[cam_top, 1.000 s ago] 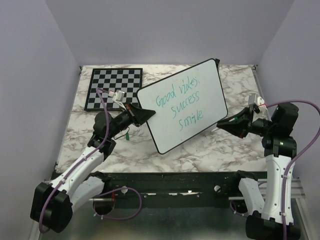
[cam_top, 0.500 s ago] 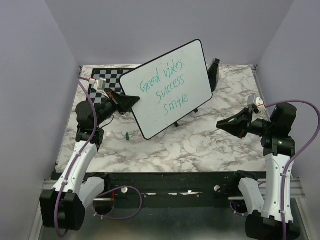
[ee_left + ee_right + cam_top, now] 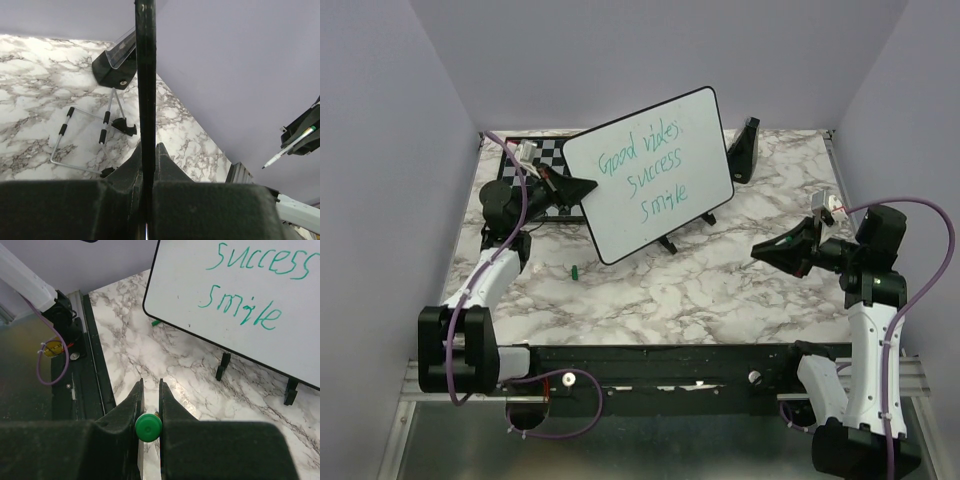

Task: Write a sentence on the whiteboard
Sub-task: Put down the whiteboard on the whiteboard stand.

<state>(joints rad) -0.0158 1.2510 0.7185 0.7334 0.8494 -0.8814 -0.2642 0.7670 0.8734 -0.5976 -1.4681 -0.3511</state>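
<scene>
The whiteboard — thin, stiff, probably light and slick-faced — tilts up near the table's far edge, left jaws clamped on its rim, the sensible hold; right jaws grip a marker.

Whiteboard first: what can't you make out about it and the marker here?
- Left wrist: whiteboard shows edge-on in the left pincer; its writing is hidden.
- Right wrist: the sentence loses its top line to the frame edge; marker shows end-on only.
- Top external: green speck, too small to identify.
</scene>
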